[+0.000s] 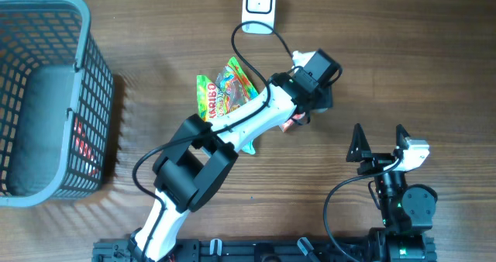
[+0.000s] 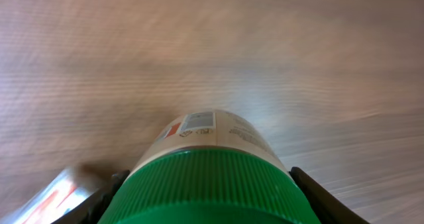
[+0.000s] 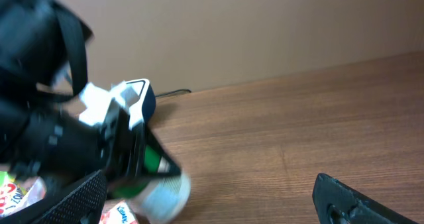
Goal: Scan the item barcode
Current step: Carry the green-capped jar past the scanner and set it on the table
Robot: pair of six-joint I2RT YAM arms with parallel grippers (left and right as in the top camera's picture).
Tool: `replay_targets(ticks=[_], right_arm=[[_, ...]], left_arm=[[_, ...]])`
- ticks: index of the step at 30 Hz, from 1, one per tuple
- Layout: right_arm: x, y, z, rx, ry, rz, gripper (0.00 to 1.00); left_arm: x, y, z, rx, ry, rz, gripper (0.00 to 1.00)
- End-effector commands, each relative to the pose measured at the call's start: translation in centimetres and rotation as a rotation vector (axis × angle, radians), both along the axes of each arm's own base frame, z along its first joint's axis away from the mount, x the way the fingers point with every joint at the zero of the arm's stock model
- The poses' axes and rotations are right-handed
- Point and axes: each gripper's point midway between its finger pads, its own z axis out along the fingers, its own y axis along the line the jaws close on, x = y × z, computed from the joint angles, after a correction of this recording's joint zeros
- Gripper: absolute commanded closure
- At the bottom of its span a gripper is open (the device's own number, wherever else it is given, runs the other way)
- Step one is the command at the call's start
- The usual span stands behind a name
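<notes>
Left gripper pinches green-capped bottle short of scanner, barcode scan not yet done, right gripper fingers spread, idle

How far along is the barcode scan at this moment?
Done: the left gripper holds the green-capped bottle. In hand: the bottle is near the white scanner but short of it. Left: presenting the barcode and scanning. The right gripper sits open and empty.
</notes>
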Motion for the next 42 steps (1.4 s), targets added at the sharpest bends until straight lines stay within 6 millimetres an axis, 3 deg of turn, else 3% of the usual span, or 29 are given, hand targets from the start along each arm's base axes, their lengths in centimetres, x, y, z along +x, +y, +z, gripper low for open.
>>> replay_targets(ticks=[1, 8, 11, 12, 14, 17, 22, 23, 24, 25, 29, 31, 33, 35, 38, 40, 42], right_arm=[[0.0, -0.1, 0.0, 0.001, 0.0, -0.007, 0.0], [0.0, -0.1, 0.0, 0.001, 0.0, -0.007, 0.0], [0.0, -0.1, 0.0, 0.001, 0.0, -0.007, 0.0], [0.0, -0.1, 0.0, 0.001, 0.0, -0.007, 0.0], [0.0, -0.1, 0.0, 0.001, 0.0, -0.007, 0.0], [0.0, -0.1, 0.0, 0.001, 0.0, -0.007, 0.0], [0.0, -0.1, 0.0, 0.001, 0.0, -0.007, 0.0], [0.0, -0.1, 0.0, 0.001, 0.0, -0.007, 0.0], [0.0, -0.1, 0.0, 0.001, 0.0, -0.007, 0.0], [0.0, -0.1, 0.0, 0.001, 0.0, -0.007, 0.0], [0.0, -0.1, 0.0, 0.001, 0.0, -0.007, 0.0], [0.0, -0.1, 0.0, 0.0, 0.0, -0.007, 0.0], [0.0, -0.1, 0.0, 0.001, 0.0, -0.007, 0.0], [0.0, -0.1, 0.0, 0.001, 0.0, -0.007, 0.0], [0.0, -0.1, 0.0, 0.001, 0.0, -0.007, 0.0], [0.0, -0.1, 0.0, 0.001, 0.0, -0.007, 0.0], [0.0, -0.1, 0.0, 0.001, 0.0, -0.007, 0.0]], left_arm=[[-0.4, 0.9, -0.5, 0.061, 0.003, -0.058, 0.41], [-1.0, 6.1, -2.0, 0.247, 0.075, -0.043, 0.37], [-1.0, 7.0, -1.9, 0.274, 0.082, -0.079, 0.23], [-0.9, 6.9, -1.6, 0.274, 0.072, -0.091, 0.04], [-0.2, 6.1, 0.1, 0.256, 0.031, -0.118, 0.0], [0.5, 5.4, 4.2, 0.229, -0.025, -0.154, 0.0], [0.8, 5.3, 14.8, 0.174, -0.152, -0.202, 0.0], [0.7, 5.5, 16.9, 0.161, -0.185, -0.213, 0.0], [0.7, 6.8, 20.7, 0.147, -0.242, -0.18, 0.0], [0.9, 7.8, 22.3, 0.15, -0.268, -0.156, 0.0], [1.6, 17.7, 31.0, 0.154, -0.384, 0.114, 0.0], [1.3, 25.6, 34.9, 0.136, -0.43, 0.313, 0.0], [0.3, 31.7, 36.6, 0.143, -0.439, 0.457, 0.0], [-1.7, 38.7, 37.3, 0.151, -0.409, 0.632, 0.0], [-5.2, 47.2, 36.2, 0.194, -0.304, 0.866, 0.0], [-7.1, 50.9, 34.5, 0.228, -0.217, 0.985, 0.0], [-8.5, 53.4, 32.4, 0.256, -0.126, 1.06, 0.0]])
